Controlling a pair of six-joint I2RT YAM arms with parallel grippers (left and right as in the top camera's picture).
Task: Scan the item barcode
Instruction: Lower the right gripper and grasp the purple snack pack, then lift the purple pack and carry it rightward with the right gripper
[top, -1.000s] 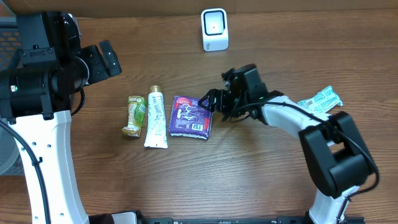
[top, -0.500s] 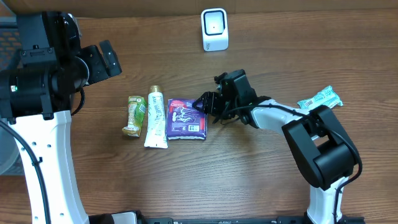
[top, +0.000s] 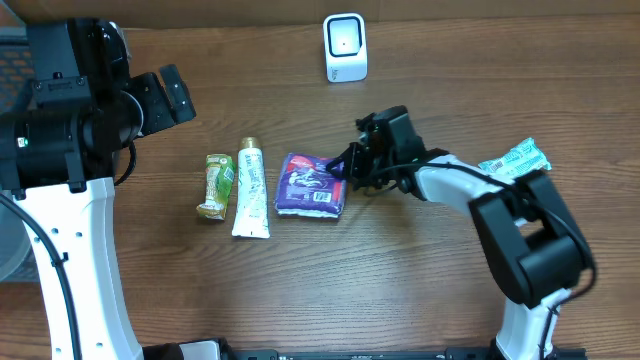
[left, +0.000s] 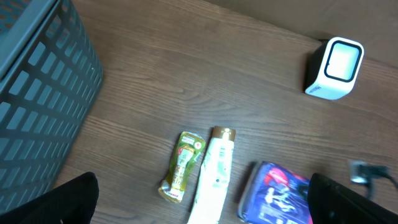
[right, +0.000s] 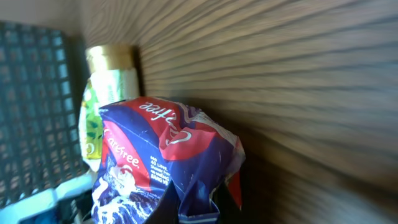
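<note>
The purple packet (top: 308, 186) is being held at its right edge by the right gripper (top: 348, 168), clamped shut on it, mid-table just right of the white tube (top: 250, 188). The scanner (top: 345, 47) is being seen well apart, almost straight toward the far edge from the gripper, so a carry farward is probably being called for.

Robot test bench staged as a shop checkout. A left arm (top: 60, 130) and a right arm (top: 520, 230) stand at a wood-grain worktop (top: 400, 290). A white barcode scanner (top: 345, 47) sits at its far edge and a slatted grey basket (left: 37, 81) at its left edge. 3 small packaged goods lie mid-worktop: green sachet (top: 215, 186), white tube (top: 250, 188), purple packet (top: 311, 185).
</note>
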